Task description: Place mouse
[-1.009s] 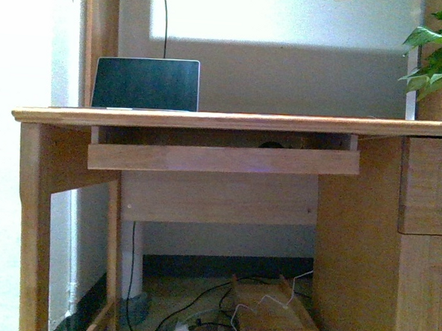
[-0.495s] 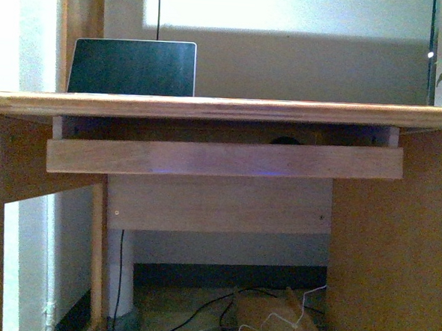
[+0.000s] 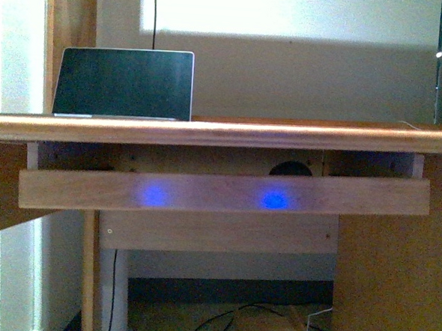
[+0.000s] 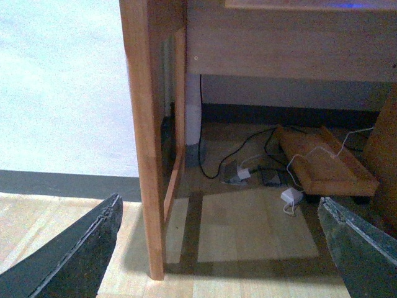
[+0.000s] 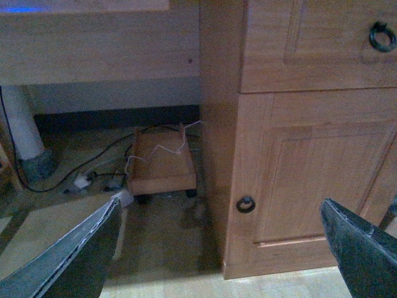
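Left tool: fingers spread wide, empty, over the floor near bench leg.
Right tool: released, empty, facing cupboard door.
Pull-out tray: beneath bench top.
Mouse: top peeks over the tray's front rail, 3 o'clock of centre.
Laptop: on the bench, 10 o'clock, lid up.

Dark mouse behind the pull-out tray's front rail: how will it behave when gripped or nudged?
Only the domed top of the mouse shows. With that rounded shape, a grip could slide off unless it closes on the sides. It is small beside the laptop, so probably light and easily shifted. The tray rail would likely stop it sliding forward.
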Controlling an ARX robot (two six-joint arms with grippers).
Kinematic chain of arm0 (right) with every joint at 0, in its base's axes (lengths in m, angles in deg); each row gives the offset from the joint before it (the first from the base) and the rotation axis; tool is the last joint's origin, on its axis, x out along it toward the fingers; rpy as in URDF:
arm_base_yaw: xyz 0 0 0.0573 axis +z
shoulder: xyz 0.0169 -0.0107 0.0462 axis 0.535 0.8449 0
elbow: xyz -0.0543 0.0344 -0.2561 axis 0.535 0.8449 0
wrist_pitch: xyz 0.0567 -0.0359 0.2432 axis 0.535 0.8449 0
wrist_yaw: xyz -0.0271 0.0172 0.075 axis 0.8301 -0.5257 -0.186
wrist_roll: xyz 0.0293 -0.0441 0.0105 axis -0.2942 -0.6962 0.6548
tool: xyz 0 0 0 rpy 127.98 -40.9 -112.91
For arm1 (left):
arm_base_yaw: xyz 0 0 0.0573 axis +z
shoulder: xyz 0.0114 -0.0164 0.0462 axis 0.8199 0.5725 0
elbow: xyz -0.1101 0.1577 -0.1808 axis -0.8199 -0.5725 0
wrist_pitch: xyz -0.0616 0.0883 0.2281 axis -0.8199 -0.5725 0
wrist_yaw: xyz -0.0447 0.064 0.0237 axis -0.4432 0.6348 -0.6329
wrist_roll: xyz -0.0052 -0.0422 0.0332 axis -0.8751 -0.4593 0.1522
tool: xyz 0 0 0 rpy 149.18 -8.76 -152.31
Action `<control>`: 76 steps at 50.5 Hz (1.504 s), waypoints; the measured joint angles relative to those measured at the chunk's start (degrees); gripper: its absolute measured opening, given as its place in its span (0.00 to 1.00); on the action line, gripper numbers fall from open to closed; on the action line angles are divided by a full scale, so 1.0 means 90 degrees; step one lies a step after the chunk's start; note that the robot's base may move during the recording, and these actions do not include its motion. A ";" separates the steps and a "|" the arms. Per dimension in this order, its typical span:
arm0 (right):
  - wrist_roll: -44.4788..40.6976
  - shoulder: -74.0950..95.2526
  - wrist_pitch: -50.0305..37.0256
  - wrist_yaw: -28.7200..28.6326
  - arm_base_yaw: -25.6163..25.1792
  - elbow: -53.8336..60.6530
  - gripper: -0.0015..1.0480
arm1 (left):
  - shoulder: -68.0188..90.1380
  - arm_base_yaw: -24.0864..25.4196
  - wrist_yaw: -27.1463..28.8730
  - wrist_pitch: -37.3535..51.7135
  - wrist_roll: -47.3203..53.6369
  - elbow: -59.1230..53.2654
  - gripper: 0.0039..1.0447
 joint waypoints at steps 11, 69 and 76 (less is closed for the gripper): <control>-0.0002 0.0000 0.0000 0.0000 0.0000 0.0000 0.93 | -0.0002 0.0000 0.0002 0.0000 0.0000 0.0000 0.93; -0.0002 0.0000 0.0000 -0.0002 0.0000 0.0000 0.93 | 1.0304 0.1246 -0.2900 0.5831 0.6373 0.3036 0.93; 0.0000 0.0000 0.0000 0.0000 0.0000 0.0000 0.93 | 1.1004 0.1146 -0.3045 0.5972 0.7203 0.3706 0.93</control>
